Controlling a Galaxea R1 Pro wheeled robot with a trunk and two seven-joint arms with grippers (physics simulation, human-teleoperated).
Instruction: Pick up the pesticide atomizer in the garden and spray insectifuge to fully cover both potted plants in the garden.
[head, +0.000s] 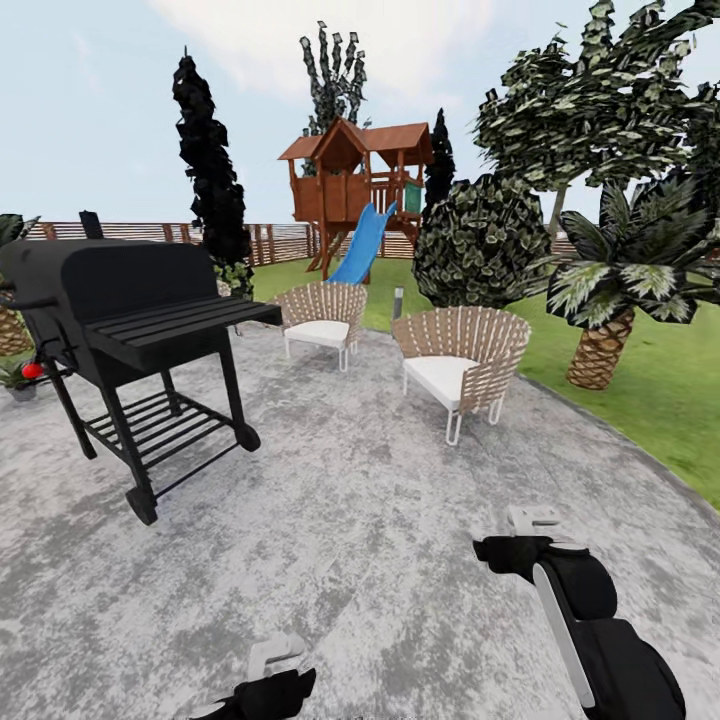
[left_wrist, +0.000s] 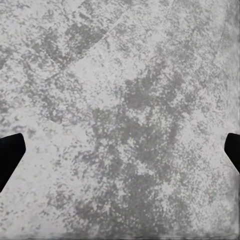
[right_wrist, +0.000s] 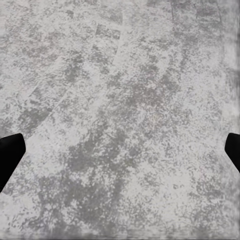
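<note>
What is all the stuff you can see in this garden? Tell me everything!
Grill: one, black, on wheels, on the paving at the left.
Chairs: two, woven tan with white cushions, one past the grill's shelf, one nearer the lawn.
Playhouse: one, brown wood, far back on the grass.
Slide: one, blue, leaning off the playhouse.
Palm: one, scaly brown trunk, on the lawn at the right.
Bush: one, dark green, behind the nearer chair.
Fence: brown slats, along the back.
Paving: grey stone, underfoot.
Lawn: green, right side.
Left gripper: black, open, over paving.
Right gripper: black, open, over paving.
</note>
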